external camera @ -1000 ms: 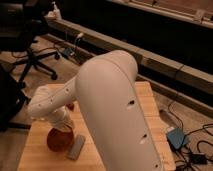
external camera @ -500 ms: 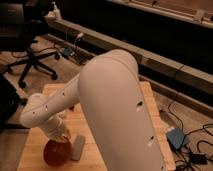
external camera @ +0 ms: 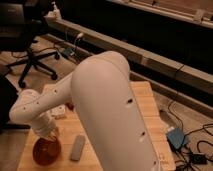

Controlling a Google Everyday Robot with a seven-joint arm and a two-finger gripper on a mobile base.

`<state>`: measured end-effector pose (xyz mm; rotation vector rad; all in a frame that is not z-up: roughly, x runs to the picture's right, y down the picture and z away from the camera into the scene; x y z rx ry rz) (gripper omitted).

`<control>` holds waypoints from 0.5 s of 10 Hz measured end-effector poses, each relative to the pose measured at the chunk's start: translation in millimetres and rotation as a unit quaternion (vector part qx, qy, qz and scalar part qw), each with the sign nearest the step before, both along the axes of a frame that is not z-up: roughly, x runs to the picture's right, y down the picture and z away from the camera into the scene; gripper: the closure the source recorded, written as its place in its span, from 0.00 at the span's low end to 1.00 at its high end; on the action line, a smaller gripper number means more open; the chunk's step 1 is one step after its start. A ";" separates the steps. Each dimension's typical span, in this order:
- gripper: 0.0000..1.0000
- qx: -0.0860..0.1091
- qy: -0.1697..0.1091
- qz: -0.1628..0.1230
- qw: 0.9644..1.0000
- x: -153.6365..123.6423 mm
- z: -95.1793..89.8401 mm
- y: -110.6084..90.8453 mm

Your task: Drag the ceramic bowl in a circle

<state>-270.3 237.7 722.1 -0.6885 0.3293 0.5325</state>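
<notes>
Ceramic bowl (external camera: 42, 154) sits upright, mouth up; pincer (external camera: 50, 135) at its top, grip indiscernible.

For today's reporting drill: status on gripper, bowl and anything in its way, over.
Gripper at top of ceramic bowl, on wooden table. Grey flat object close beside bowl, apart. Small white item farther back.
</notes>
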 end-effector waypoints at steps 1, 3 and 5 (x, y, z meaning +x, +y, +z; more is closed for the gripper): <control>1.00 -0.001 -0.016 -0.008 1.000 -14.7 -0.7 0.1; 1.00 -0.007 -0.047 -0.025 0.999 -42.6 -4.8 6.0; 1.00 -0.006 -0.069 -0.036 0.997 -66.1 -4.4 6.7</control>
